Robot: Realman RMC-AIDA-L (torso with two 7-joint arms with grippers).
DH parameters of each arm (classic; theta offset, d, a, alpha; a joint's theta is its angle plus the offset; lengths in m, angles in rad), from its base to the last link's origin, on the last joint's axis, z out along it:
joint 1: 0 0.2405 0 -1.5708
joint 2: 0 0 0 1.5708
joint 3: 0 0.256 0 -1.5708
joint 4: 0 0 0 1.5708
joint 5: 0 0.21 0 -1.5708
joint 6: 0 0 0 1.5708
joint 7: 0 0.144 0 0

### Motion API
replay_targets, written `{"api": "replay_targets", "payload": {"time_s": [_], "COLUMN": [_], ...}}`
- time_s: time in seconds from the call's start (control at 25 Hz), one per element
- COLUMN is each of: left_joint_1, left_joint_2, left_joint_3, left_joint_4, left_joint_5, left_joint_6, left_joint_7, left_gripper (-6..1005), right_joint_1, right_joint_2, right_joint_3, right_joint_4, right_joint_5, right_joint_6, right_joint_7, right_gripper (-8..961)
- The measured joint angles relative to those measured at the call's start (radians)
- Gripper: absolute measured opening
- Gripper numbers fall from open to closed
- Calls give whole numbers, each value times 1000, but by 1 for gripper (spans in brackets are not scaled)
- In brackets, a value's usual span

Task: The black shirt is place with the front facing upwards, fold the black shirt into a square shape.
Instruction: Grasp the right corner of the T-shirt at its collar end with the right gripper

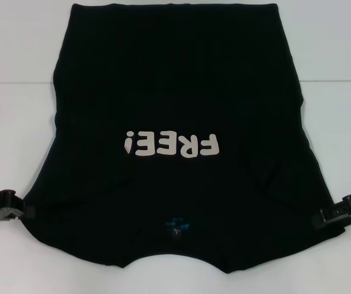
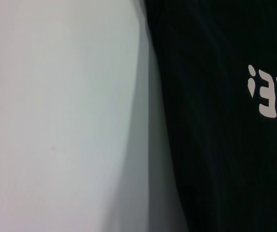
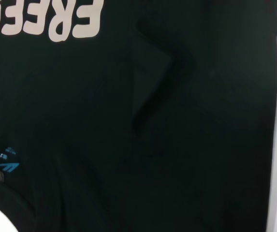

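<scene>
Shirt (image 1: 175,92): 1, print up; 2 grippers, left (image 1: 17,213) and right (image 1: 329,215), grip unclear.

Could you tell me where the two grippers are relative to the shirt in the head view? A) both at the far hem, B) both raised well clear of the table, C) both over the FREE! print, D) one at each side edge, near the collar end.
D: the left gripper and the right gripper each sit at a side edge of the shirt, level with the neck label and nearer than the FREE! print.
</scene>
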Motion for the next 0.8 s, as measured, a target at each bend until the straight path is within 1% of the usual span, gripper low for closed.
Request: {"api": "replay_targets", "payload": {"time_s": [0.24,0.64,0.8], "left_joint_1": [0,-1,-1], "left_joint_2": [0,0,0], "left_joint_3": [0,1,2], "left_joint_4": [0,0,0], "left_joint_5": [-2,-4,-4], "left_joint_6": [0,1,3], "left_joint_7": [0,0,0], "left_gripper": [28,28,28], "right_joint_1": [7,29,39], "right_joint_2": [5,25,28], "right_joint_3": [-1,-2,2], "right_joint_4": [3,19,20], "right_joint_5": [0,7,9], "right_joint_6": [1,-10,-14], "right_joint_7": [0,-9,-11], "right_gripper": [852,852,824]}}
